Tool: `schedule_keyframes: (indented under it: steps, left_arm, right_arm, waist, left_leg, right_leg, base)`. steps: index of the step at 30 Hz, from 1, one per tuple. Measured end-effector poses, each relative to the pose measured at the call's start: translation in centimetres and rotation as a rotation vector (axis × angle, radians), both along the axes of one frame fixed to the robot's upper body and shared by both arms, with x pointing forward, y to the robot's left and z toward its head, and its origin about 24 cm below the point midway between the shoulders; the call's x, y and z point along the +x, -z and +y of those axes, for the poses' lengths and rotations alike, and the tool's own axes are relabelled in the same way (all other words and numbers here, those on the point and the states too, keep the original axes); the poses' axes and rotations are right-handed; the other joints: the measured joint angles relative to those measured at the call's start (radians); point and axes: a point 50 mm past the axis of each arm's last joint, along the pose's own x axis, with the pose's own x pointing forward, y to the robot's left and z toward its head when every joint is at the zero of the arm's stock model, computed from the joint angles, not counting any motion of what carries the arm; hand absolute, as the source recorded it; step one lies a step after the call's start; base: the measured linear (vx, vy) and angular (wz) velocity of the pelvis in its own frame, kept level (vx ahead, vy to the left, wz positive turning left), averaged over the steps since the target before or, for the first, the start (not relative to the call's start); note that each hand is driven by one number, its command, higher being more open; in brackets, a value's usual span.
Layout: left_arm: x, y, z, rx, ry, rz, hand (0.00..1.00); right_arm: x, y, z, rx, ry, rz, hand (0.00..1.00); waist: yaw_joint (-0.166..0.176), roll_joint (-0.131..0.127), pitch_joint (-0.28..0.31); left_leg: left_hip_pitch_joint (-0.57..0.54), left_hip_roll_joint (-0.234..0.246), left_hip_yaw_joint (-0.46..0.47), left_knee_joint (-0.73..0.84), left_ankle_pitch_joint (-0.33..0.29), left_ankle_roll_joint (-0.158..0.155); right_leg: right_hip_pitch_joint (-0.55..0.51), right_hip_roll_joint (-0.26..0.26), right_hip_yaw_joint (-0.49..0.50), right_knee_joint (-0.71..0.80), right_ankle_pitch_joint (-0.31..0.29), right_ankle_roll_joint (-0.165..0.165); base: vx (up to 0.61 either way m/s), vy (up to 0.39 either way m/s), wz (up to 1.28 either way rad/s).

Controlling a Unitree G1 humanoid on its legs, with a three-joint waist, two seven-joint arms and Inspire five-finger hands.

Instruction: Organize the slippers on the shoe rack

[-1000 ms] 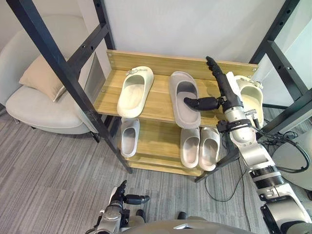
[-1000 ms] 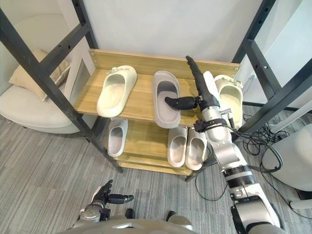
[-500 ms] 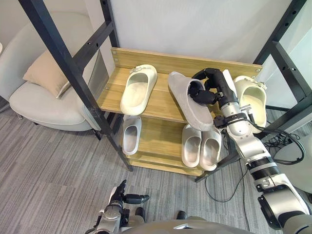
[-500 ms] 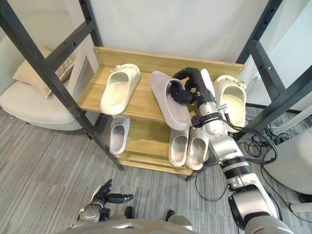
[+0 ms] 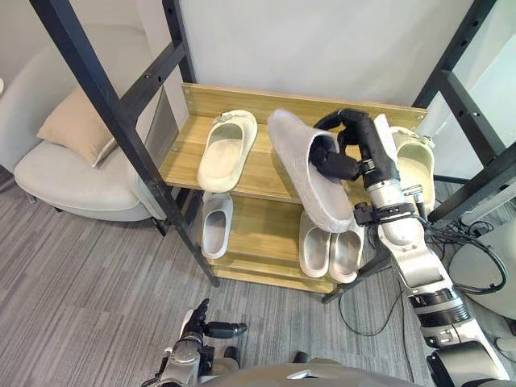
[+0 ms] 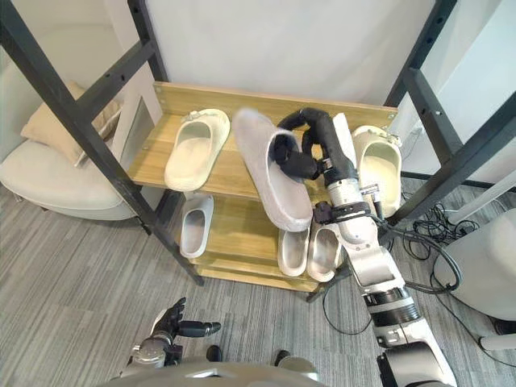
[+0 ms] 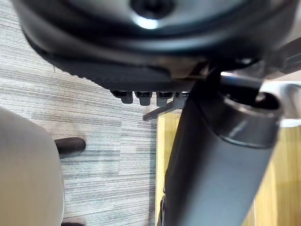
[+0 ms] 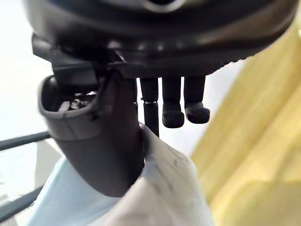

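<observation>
My right hand [image 5: 343, 147] is shut on a large grey slipper [image 5: 306, 173], with fingers over its strap and thumb inside. The slipper is lifted off the wooden shoe rack's top shelf [image 5: 246, 165] and tilted, sole facing left. A cream slipper [image 5: 226, 151] lies at the left of the top shelf and another cream slipper [image 5: 414, 165] at its right end. On the lower shelf a single pale slipper [image 5: 214, 226] sits left and a pair of pale slippers [image 5: 330, 250] sits right. My left hand [image 5: 211, 329] hangs low near the floor, fingers relaxed.
Black metal frame bars [image 5: 113, 121] cross in front of the rack on the left, and more black frame bars [image 5: 476, 105] on the right. A light armchair with a cushion [image 5: 68, 125] stands left of the rack. Grey carpet [image 5: 81, 298] covers the floor.
My right hand closed on the grey slipper, then raised it off the top shelf and tipped it up on edge. The left hand has stayed put.
</observation>
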Motion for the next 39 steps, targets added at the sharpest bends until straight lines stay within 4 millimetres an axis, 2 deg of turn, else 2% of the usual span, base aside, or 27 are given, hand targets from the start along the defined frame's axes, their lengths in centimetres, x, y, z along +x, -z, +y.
schedule_keyframes:
  steps: [2, 5, 8, 13, 14, 20, 21, 24, 28, 32, 34, 36, 39]
  left_arm:
    - [0.0, 0.1, -0.2, -0.004, -0.001, 0.006, 1.0]
    - [-0.1, 0.1, -0.4, -0.01, -0.001, 0.008, 1.0]
    - [-0.2, 0.2, -0.6, -0.013, 0.001, 0.012, 1.0]
    - [-0.2, 0.2, -0.9, -0.006, 0.036, 0.014, 1.0]
    - [-0.2, 0.2, -1.0, -0.005, 0.04, 0.014, 1.0]
    - [-0.1, 0.2, -1.0, -0.003, 0.046, 0.014, 1.0]
    - [-0.1, 0.2, -1.0, 0.0, 0.054, 0.014, 1.0]
    - [-0.1, 0.2, -1.1, 0.003, 0.065, 0.015, 1.0]
    - [0.0, 0.2, -1.1, 0.003, 0.075, 0.015, 1.0]
    - [0.9, -0.1, -1.3, 0.012, 0.1, -0.009, 1.0]
    - [2.7, -0.7, -1.4, 0.023, 0.122, -0.055, 1.0]
    - [5.1, -1.7, -1.3, 0.036, 0.131, -0.125, 1.0]
    - [7.2, -2.9, -0.6, 0.058, 0.131, -0.2, 1.0]
  right_arm:
    - [-1.3, -2.0, 0.7, 0.034, -0.035, -0.12, 0.0]
    - [-3.1, -3.7, 1.9, 0.064, -0.115, -0.236, 0.0]
    - [-4.2, -4.0, 3.1, 0.077, -0.192, -0.271, 0.0]
    - [-5.0, -2.7, 6.4, 0.076, -0.411, -0.187, 0.0]
    - [-5.4, -2.1, 7.6, 0.066, -0.492, -0.15, 0.0]
    - [-6.6, -0.2, 10.7, 0.018, -0.706, -0.035, 0.0]
    - [-6.6, 0.7, 11.2, 0.0, -0.746, 0.014, 0.0]
    - [-6.6, 2.3, 11.7, -0.031, -0.787, 0.101, 0.0]
    - [-6.6, 6.0, 11.9, -0.141, -0.818, 0.278, 0.0]
    - [-6.0, 7.9, 10.9, -0.294, -0.747, 0.319, 0.0]
    - [-5.2, 8.3, 10.3, -0.378, -0.699, 0.314, 0.0]
    - [-4.3, 7.9, 9.7, -0.458, -0.644, 0.275, 0.0]
    - [-3.8, 7.6, 9.2, -0.527, -0.586, 0.23, 0.0]
  waist:
    - [0.0, 0.007, -0.001]
    - [0.0, 0.017, -0.006]
    - [0.0, 0.024, -0.011]
    - [0.001, 0.031, -0.016]
    - [0.002, 0.031, -0.016]
    - [0.007, 0.029, -0.018]
    - [0.007, 0.029, -0.02]
    - [0.009, 0.03, -0.024]
    - [0.018, 0.031, -0.031]
    - [0.031, 0.031, -0.011]
    - [0.049, 0.042, 0.048]
    - [0.054, 0.059, 0.129]
    - [0.056, 0.057, 0.182]
  left_leg:
    - [0.011, 0.002, 0.003, 0.0, -0.001, -0.001]
    - [0.016, 0.003, 0.008, -0.001, -0.001, -0.002]
    - [0.021, 0.003, 0.016, -0.003, -0.001, -0.002]
    - [0.023, 0.003, 0.02, -0.004, -0.001, -0.002]
    - [0.023, 0.003, 0.02, -0.004, -0.001, -0.002]
    - [0.021, -0.001, 0.017, -0.007, -0.001, -0.002]
    - [0.019, -0.001, 0.014, -0.007, 0.0, -0.001]
    - [0.014, -0.002, 0.006, -0.007, 0.001, -0.001]
    - [-0.022, -0.001, -0.008, -0.006, 0.009, -0.002]
    - [-0.106, 0.001, -0.036, 0.073, -0.006, -0.003]
    - [-0.215, 0.016, -0.048, 0.232, -0.063, -0.008]
    - [-0.358, 0.038, -0.064, 0.419, -0.126, -0.014]
    - [-0.492, 0.051, -0.072, 0.555, -0.167, -0.02]
  right_leg:
    - [0.006, 0.0, 0.002, 0.0, 0.0, 0.0]
    - [0.008, 0.0, 0.007, 0.0, -0.001, 0.0]
    - [0.008, 0.001, 0.016, 0.001, -0.001, 0.0]
    - [0.008, 0.002, 0.022, 0.001, -0.001, 0.0]
    - [0.007, 0.002, 0.022, 0.001, -0.001, 0.0]
    - [0.007, 0.0, 0.018, 0.0, -0.001, 0.001]
    - [0.007, 0.0, 0.014, 0.0, -0.001, 0.001]
    - [0.006, -0.001, 0.006, 0.0, -0.003, 0.002]
    - [-0.023, 0.0, -0.007, 0.007, -0.006, -0.001]
    - [-0.075, -0.005, -0.029, 0.054, -0.016, -0.01]
    - [-0.154, -0.01, -0.034, 0.161, -0.054, -0.021]
    - [-0.284, -0.018, -0.036, 0.343, -0.12, -0.034]
    - [-0.426, -0.033, -0.03, 0.506, -0.18, -0.044]
  base:
    - [-0.01, -0.004, -0.02]
    - [-0.01, -0.003, -0.05]
    - [0.0, 0.001, -0.08]
    - [0.0, -0.001, -0.03]
    - [0.0, 0.0, 0.0]
    - [0.0, -0.002, 0.01]
    - [-0.01, -0.013, 0.08]
    - [-0.01, -0.014, 0.09]
    - [-0.01, -0.017, 0.1]
    - [-0.05, -0.016, 0.2]
    - [-0.17, -0.001, 0.16]
    - [-0.23, -0.016, 0.06]
    - [-0.25, -0.056, 0.01]
